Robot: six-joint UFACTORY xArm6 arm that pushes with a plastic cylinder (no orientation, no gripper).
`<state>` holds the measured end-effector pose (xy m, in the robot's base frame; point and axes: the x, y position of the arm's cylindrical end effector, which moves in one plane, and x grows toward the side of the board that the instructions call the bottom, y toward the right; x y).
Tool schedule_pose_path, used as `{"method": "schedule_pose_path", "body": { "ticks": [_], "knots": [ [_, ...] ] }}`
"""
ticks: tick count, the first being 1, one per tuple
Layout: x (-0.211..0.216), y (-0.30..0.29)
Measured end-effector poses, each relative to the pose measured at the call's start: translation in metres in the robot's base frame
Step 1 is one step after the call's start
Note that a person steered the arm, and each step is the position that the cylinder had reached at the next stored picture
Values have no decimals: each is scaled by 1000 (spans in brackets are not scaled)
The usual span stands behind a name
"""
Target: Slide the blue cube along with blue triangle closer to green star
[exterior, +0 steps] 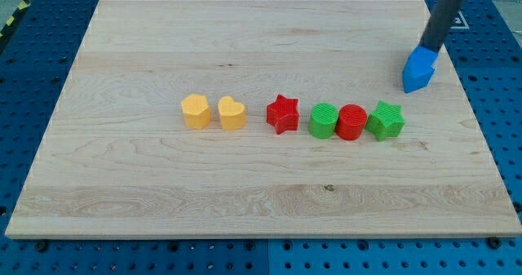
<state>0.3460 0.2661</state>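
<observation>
A blue block [419, 68] lies near the board's right edge, in the view's upper right. It reads as one blue mass, and I cannot separate a cube from a triangle in it. My tip [427, 48] rests against its top side, the rod leaning up to the view's top right. The green star [386, 120] sits below and a little left of the blue block, with a gap between them, at the right end of a row of blocks.
The row runs along the middle of the wooden board [163, 201]: yellow hexagon [196, 112], yellow heart [232, 113], red star [283, 113], rounded green block [324, 121], red cylinder [351, 122]. Blue pegboard surrounds the board.
</observation>
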Motion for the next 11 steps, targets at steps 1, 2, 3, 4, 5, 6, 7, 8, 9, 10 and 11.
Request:
{"method": "schedule_pose_path", "body": {
  "ticks": [1,2,3,4,5,6,7,8,9,10,11],
  "knots": [
    [4,2],
    [4,1],
    [4,-14],
    [4,-36],
    [11,-45],
    [29,-45],
    [39,-45],
    [40,-49],
    [46,-68],
    [62,-83],
    [57,-78]
  ]
}}
